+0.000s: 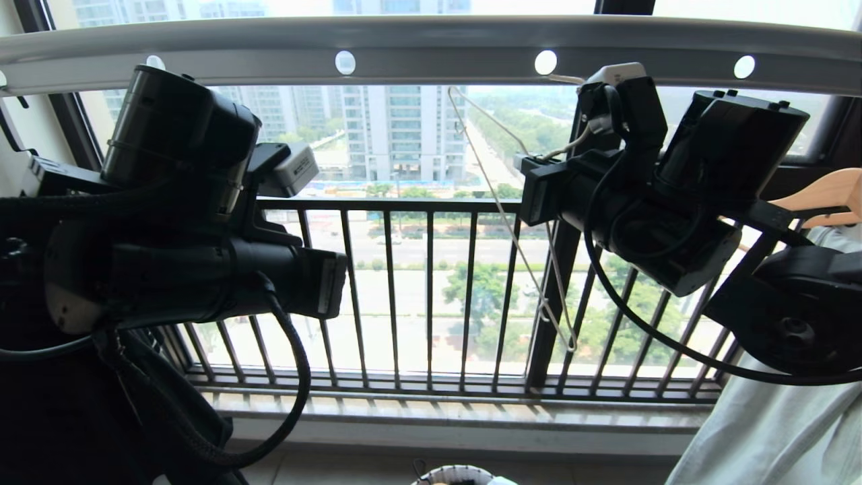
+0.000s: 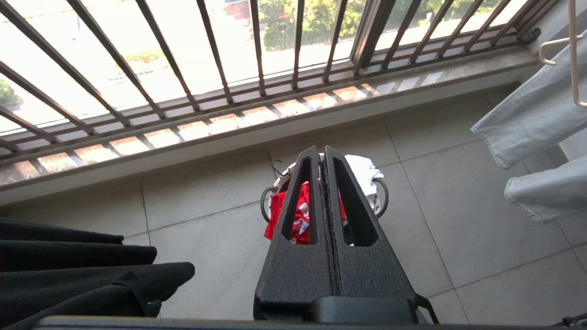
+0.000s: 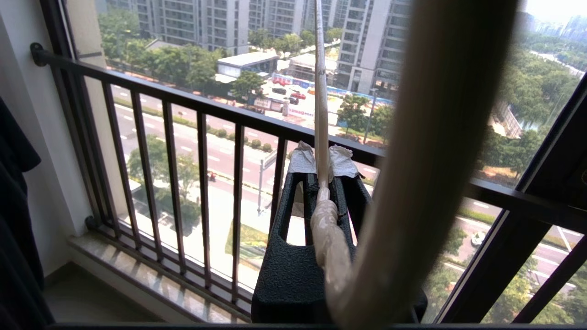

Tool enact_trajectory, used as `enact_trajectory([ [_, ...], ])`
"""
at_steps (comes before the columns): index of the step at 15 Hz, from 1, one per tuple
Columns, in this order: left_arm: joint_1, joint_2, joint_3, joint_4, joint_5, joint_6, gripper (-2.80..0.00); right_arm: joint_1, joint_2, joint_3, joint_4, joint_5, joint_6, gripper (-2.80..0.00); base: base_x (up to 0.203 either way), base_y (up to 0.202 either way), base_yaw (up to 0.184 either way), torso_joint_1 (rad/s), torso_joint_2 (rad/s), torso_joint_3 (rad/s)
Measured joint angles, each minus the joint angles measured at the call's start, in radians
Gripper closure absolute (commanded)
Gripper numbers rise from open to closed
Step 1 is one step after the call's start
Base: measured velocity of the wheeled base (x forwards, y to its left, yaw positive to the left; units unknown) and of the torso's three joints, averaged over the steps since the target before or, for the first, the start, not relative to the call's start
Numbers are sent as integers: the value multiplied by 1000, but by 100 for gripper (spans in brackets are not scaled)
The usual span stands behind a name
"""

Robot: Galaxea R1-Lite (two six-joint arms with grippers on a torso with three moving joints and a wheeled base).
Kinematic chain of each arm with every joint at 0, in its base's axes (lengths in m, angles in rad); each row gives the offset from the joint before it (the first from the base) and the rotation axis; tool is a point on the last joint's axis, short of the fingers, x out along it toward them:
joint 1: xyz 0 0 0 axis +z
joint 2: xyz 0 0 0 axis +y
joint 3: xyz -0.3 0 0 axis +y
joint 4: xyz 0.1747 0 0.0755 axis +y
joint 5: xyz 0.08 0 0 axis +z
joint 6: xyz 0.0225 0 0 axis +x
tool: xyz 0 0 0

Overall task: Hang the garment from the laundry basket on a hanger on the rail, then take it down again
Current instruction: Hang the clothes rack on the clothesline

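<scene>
Spans the top of the head view: the rail (image 1: 431,50), with round holes along its face. Behind it, the dark window railing (image 1: 431,296).

Hangs on the robot's right: pale grey clothing (image 2: 532,123); on its left, black cloth (image 2: 82,270).

Stands on the floor tiles below the sill, well under both arms: the laundry basket (image 2: 381,197), holding the red garment (image 2: 300,215) with a white item (image 2: 364,169) beside it.

Raised just below the rail: the right gripper (image 3: 321,181), pressed together on the neck of the white wire hanger (image 1: 502,209). Hanger empty, body tilted, lower end near the railing bars.

Raised on the other side: the left gripper (image 2: 323,158), pressed together with nothing between the fingers, pointing down at the basket. Garment well apart from it, directly beyond the fingertips in the left wrist view.

Risks, as a judgement:
1. Thin wire pivoting or slipping in the right pinch, caused by a narrow hold near the hook.
2. Hanger end snagging a railing bar, caused by its closeness and tilt.
3. White item lifted together with the garment, caused by the 2 pieces lying against each other.
4. Missed pick, caused by descending with fingers not spread first.
</scene>
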Motion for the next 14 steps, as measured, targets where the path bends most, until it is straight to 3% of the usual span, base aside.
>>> enact_trajectory([
  [7,5,-26,-1,-5,0,4,0,-65,-74,29,29,-28,-40,0,0,0,0,0,0,0],
  [11,5,-44,1,-6,-1,5,0,-67,-94,54,31,-26,-71,0,0,0,0,0,0,0],
  [14,4,-56,1,-5,-1,4,0,-45,-72,-1,43,-26,-90,0,0,0,0,0,0,0],
])
